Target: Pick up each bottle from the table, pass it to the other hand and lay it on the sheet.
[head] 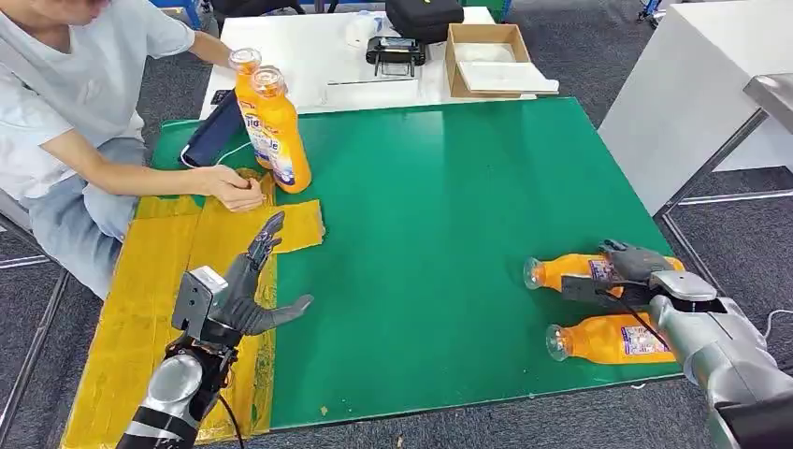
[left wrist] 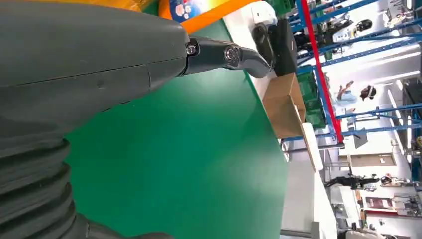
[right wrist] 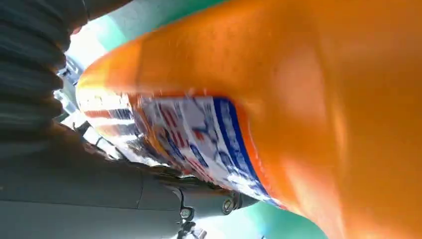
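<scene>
— So how far along was it at that point?

— Early to middling, by my reading. Two orange bottles lay on their sides at the right of the green mat (head: 449, 234): the farther bottle (head: 561, 271) and the nearer bottle (head: 598, 339), both caps pointing left. Neither had reached the yellow sheet (head: 140, 309) on the left.

— And the right hand?

— The right hand (head: 628, 267) lay over the farther bottle, fingers wrapped across its labelled middle. Its wrist camera showed the orange body and label pressed right against the palm, so I judged it as gripping, though the bottle sat on the mat, not lifted.

— The left hand?

— The left hand (head: 252, 295) hovered over the sheet's right edge, fingers spread wide, holding nothing, well apart from either bottle.

— Anything else standing about?

— Two upright orange bottles (head: 276, 131) stood at the far left, just beside a person's hand (head: 238, 190) resting on the sheet's far end. I couldn't tell whether those counted as finished.

— What was left, then?

— Lifting the farther bottle, passing it to the left hand, laying it on the sheet, then the same for the nearer one.
</scene>
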